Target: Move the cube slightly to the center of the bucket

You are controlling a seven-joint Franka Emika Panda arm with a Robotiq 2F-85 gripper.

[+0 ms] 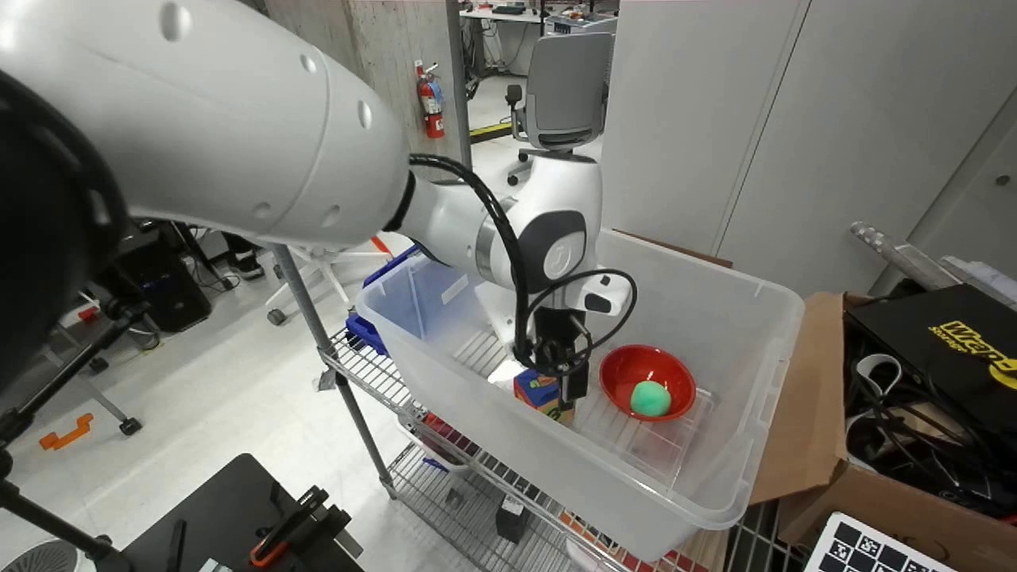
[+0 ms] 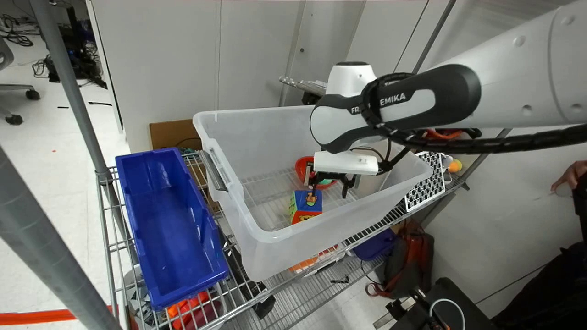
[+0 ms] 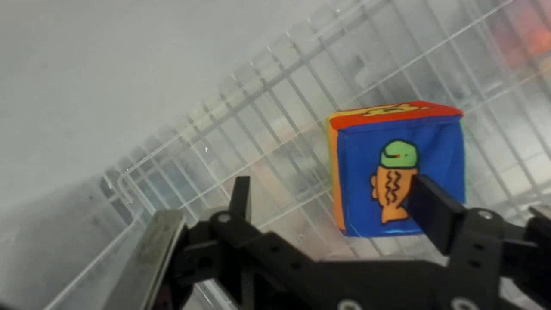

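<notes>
The cube (image 1: 536,388) sits on the floor of the bucket (image 1: 636,496), near a long side wall. In an exterior view its blue top and red and green sides show (image 2: 306,198). In the wrist view the cube (image 3: 357,181) shows a blue face with a fish picture. The bucket wall also shows there (image 3: 107,77). My gripper (image 2: 329,194) is inside the bucket, open and empty. In the wrist view (image 3: 329,185) the right finger overlaps the cube's blue face and the left finger is off its side. I cannot tell whether a finger touches the cube.
A red bowl (image 1: 616,377) holding a green ball (image 1: 651,399) stands in the bucket beside the gripper. The bucket's tall walls surround the gripper. A blue bin (image 2: 172,233) stands beside the bucket on the wire shelf. An open cardboard box (image 1: 802,413) stands on its opposite side.
</notes>
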